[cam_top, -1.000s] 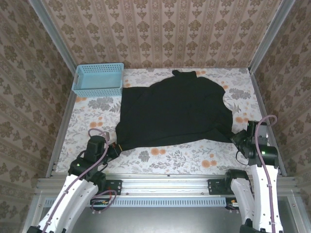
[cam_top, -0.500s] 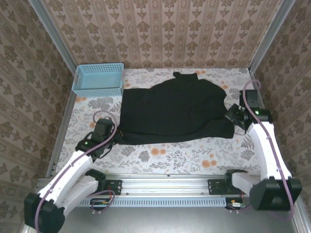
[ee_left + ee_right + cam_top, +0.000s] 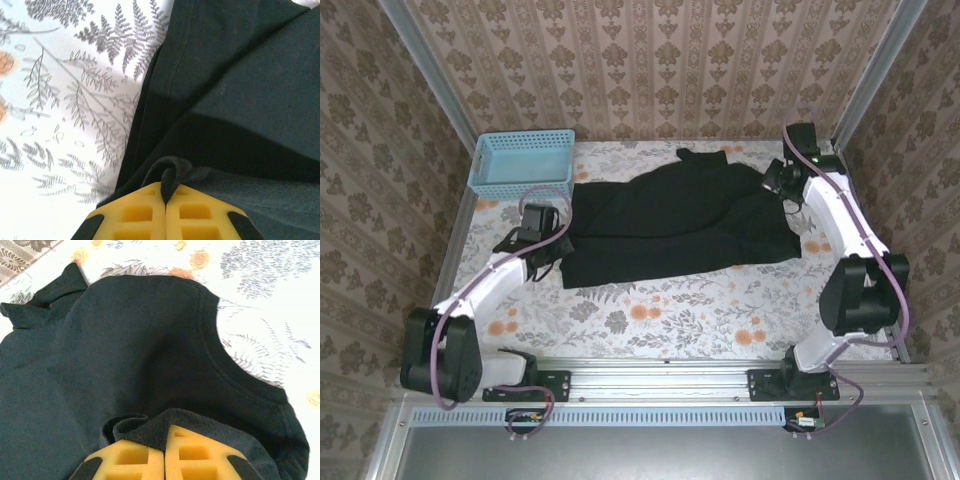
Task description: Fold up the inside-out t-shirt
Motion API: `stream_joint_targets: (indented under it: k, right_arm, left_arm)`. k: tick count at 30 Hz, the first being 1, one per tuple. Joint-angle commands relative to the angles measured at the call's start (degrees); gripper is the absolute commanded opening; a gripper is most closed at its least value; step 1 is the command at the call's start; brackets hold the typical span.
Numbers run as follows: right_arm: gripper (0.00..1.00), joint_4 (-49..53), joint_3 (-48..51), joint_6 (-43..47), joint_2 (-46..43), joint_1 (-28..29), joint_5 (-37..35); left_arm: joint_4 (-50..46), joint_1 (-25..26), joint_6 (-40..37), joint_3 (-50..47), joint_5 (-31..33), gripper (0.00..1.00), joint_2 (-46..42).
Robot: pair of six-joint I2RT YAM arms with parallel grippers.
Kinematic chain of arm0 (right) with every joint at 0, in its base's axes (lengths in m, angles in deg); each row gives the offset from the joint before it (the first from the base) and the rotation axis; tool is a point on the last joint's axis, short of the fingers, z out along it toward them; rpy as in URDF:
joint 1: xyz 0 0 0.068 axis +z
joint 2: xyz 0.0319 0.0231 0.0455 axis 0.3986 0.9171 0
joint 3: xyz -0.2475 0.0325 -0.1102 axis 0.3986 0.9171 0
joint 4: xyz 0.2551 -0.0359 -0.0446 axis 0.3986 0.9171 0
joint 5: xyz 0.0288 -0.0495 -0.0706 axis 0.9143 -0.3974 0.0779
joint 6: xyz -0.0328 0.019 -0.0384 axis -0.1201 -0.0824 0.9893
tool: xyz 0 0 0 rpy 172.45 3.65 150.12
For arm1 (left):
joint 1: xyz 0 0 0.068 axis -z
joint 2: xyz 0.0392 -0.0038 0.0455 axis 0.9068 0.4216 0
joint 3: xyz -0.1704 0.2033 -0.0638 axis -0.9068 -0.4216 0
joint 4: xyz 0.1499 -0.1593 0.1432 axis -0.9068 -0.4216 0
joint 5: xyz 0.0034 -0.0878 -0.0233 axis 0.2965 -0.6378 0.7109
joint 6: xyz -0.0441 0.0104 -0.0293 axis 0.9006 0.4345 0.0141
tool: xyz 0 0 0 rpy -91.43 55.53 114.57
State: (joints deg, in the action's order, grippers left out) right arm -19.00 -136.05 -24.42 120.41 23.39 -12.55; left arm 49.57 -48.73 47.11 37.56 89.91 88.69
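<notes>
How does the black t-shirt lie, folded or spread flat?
Partly folded: the t-shirt lies doubled, its lifted edge pinched by left fingers and right fingers above the layer beneath.

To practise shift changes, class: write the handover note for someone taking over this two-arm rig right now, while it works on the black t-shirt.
Left tool: shut on a pinch of the t-shirt at its left edge.
Right tool: shut on a pinch of fabric at the right side, beside a curved, hemmed opening.
Things: the t-shirt lies as a wide band across the far half of the table; the basket sits by its far-left corner.
Done: both sides are gripped, and a first fold seems begun, with fabric doubled over at each tool.
Left: lay that fold flat, let go, then make the remaining folds.
</notes>
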Motion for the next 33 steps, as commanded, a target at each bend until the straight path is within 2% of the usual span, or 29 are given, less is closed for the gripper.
stream_joint_targets:
  k: [1, 4, 5, 7, 9, 13, 17, 21, 27, 29, 33]
  right_arm:
    - [0.2, -1.04, -6.13, 2.37, 5.42, 0.45, 1.42]
    - [0.46, 3.51, -11.46, 4.82, 9.73, 0.13, -1.12]
    - [0.52, 4.68, -11.51, 5.32, 9.61, -0.09, -2.55]
    - [0.59, 3.77, -7.62, 5.56, 6.37, -0.79, -3.47]
    - [0.61, 1.75, -1.01, 5.43, 1.38, -1.39, -3.3]
    - [0.64, -1.83, 13.03, 4.58, -7.94, -1.48, -0.3]
    - [0.67, -5.16, 22.58, 3.59, -10.92, -4.47, -0.01]
    - [0.7, -7.49, 24.73, 2.88, -7.92, -7.37, 1.44]
    - [0.7, -9.45, 23.55, 1.35, -0.36, -7.45, 2.2]
    - [0.68, -9.65, 23.21, 0.72, 1.62, -7.7, 2.9]
    - [0.52, -10.43, 24.96, -2.05, 2.78, -9.51, 3.56]
  left_arm:
    - [2.67, -1.74, -3.19, 3.42, -0.6, 0.12, 4.26]
    - [0.83, -3.5, -4.3, 7.05, -1.94, 0.3, 9.37]
    - [-1.56, -3.68, -4.73, 8.72, -2.26, 0.38, 10.7]
    - [-4.58, -3.07, -5.33, 9.5, -1.67, 0.5, 10.46]
    - [-5.48, -1.43, -5.2, 7.48, -0.2, 0.56, 7.41]
    - [-4.53, 3.93, -3.43, 1.59, 0.08, 0.57, -0.43]
    - [-0.97, 7.9, -0.94, -3.87, -2.8, 0.53, -2.69]
    - [6.6, 8.61, -0.04, -8.14, -7.08, 0.5, -0.3]
    - [9.35, 7.87, -0.94, -7.34, -7.92, 0.5, 6.39]
    - [9.2, 7.0, -0.74, -7.31, -8.0, 0.5, 7.87]
    - [8.59, 4.48, -0.08, -8.74, -8.0, 0.5, 8.56]
